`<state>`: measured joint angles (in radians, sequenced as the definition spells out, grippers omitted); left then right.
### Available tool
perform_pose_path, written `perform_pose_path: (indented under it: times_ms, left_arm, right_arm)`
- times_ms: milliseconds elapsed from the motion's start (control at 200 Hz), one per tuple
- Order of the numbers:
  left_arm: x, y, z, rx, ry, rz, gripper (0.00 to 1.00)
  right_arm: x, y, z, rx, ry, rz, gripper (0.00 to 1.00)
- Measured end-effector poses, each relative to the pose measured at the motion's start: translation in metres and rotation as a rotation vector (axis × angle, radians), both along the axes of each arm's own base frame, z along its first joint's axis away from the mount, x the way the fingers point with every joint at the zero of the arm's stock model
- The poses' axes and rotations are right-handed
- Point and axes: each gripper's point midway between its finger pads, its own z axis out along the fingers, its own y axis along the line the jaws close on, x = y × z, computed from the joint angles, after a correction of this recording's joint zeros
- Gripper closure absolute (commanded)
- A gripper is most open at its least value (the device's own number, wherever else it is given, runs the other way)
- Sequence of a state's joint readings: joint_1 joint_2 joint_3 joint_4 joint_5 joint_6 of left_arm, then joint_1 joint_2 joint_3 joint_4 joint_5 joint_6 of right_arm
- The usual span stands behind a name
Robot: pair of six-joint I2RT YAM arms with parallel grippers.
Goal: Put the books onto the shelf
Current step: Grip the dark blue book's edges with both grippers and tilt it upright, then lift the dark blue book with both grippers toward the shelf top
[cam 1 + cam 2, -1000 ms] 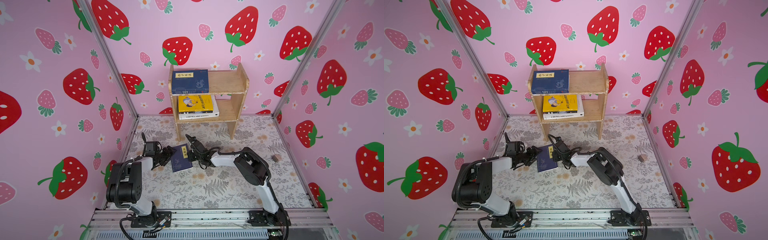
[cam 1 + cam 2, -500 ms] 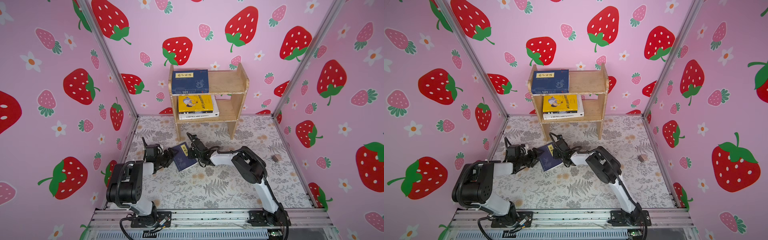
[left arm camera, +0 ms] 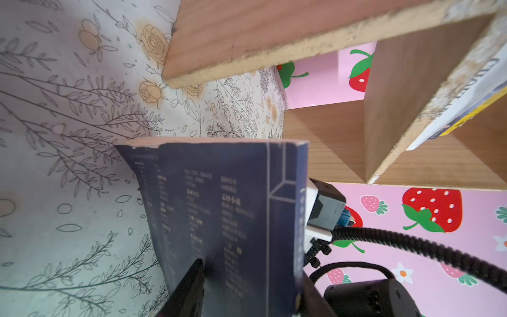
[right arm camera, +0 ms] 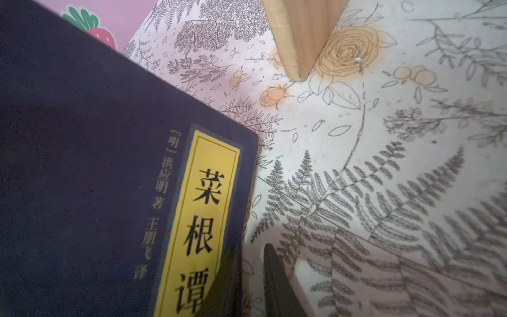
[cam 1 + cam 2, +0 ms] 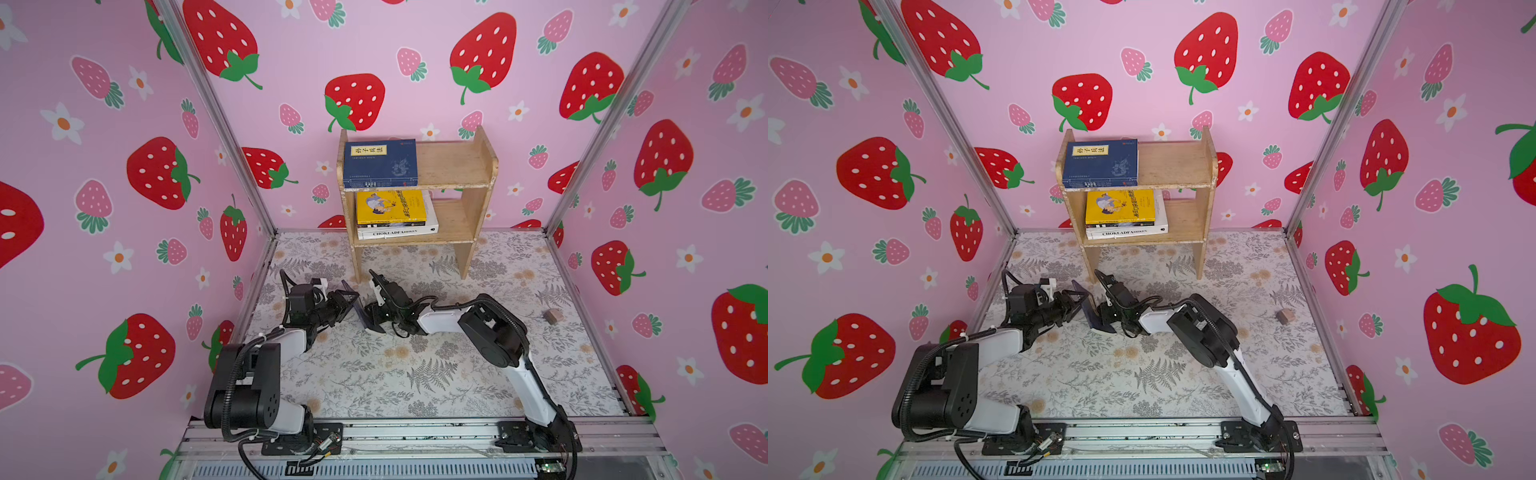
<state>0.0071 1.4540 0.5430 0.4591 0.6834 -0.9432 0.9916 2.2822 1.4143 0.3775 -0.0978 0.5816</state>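
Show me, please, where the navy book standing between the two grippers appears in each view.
Top view: navy book on edge, left of centre, just before the shelf leg.
Top view: navy book likewise, before the shelf leg.
Left wrist: its back cover, close up.
Right wrist: its front cover with yellow label.
Shared landmark: shelf leg, seen in all four.

A small brown block lies on the flowered mat, near its right edge. Pink strawberry walls enclose the mat.
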Motion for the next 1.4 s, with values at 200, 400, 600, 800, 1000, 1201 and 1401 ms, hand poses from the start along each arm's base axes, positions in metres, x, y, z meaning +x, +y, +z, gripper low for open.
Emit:
perform_pose_path:
  times_ms: [200, 400, 600, 800, 1000, 1201, 1401]
  left_arm:
    - [-0.001, 0.0, -0.005, 0.09, 0.048, 0.008, 0.58]
    - [-0.012, 0.006, -0.024, 0.157, 0.147, 0.016, 0.7]
    - [-0.028, 0.011, -0.037, 0.197, 0.233, 0.028, 0.92]
    - [-0.035, 0.013, -0.023, 0.211, 0.217, 0.038, 1.0]
    - [-0.053, 0.013, 0.024, 0.203, 0.128, 0.042, 1.0]
    - [-0.069, 0.009, 0.15, 0.193, -0.148, 0.035, 1.0]
    - [-0.093, 0.009, 0.3, 0.179, -0.513, 0.062, 1.0]
  right_arm:
    - [0.0, 0.0, 0.0, 0.001, -0.002, 0.003, 0.79]
    - [0.0, 0.0, 0.0, 0.002, -0.002, 0.004, 0.79]
    - [-0.002, -0.002, 0.002, -0.004, -0.001, 0.002, 0.75]
    - [-0.001, -0.01, 0.016, -0.015, 0.004, -0.017, 0.65]
    - [0.005, -0.025, 0.1, 0.08, -0.061, -0.057, 0.37]
    - [0.001, -0.07, 0.256, 0.284, -0.261, -0.145, 0.1]
    - [-0.006, -0.134, 0.376, 0.437, -0.46, -0.281, 0.0]
